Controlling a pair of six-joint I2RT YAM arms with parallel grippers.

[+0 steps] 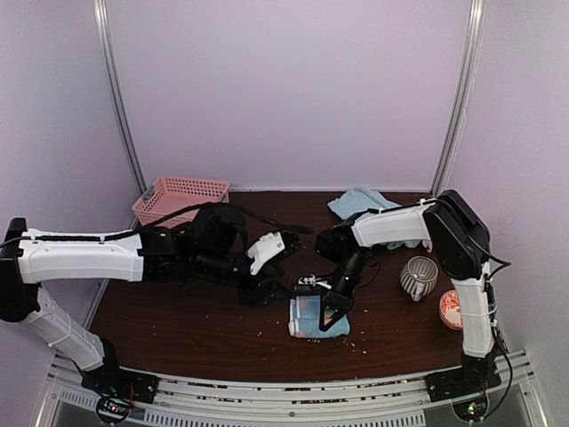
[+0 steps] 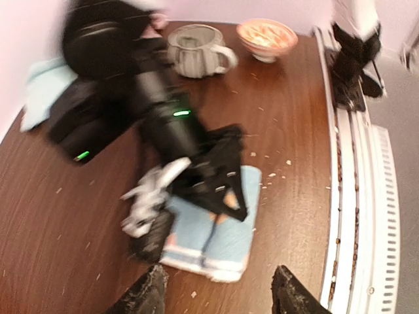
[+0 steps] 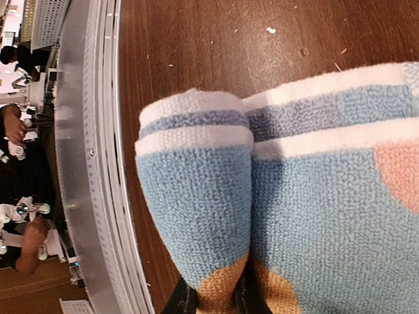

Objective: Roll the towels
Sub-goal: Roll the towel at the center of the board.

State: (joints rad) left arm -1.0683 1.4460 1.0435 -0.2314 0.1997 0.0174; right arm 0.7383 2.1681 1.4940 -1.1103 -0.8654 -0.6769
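Note:
A light blue towel (image 1: 313, 318) with pink-orange spots lies folded near the table's front edge; in the left wrist view the same towel (image 2: 226, 239) shows a white-striped end. My right gripper (image 1: 331, 307) points down onto it and, in the right wrist view, is shut (image 3: 219, 297) on a raised fold of this towel (image 3: 196, 216). My left gripper (image 1: 277, 267) hovers just left of the towel, jaws open and empty; its fingertips (image 2: 149, 294) frame the towel's near end. A second light blue towel (image 1: 359, 202) lies crumpled at the back.
A pink basket (image 1: 181, 197) stands at the back left. A grey ribbed mug (image 1: 418, 277) and an orange-patterned bowl (image 1: 451, 309) sit right of the towel. The metal rail (image 1: 293, 391) runs along the front edge. Crumbs dot the dark wooden table (image 1: 178, 329).

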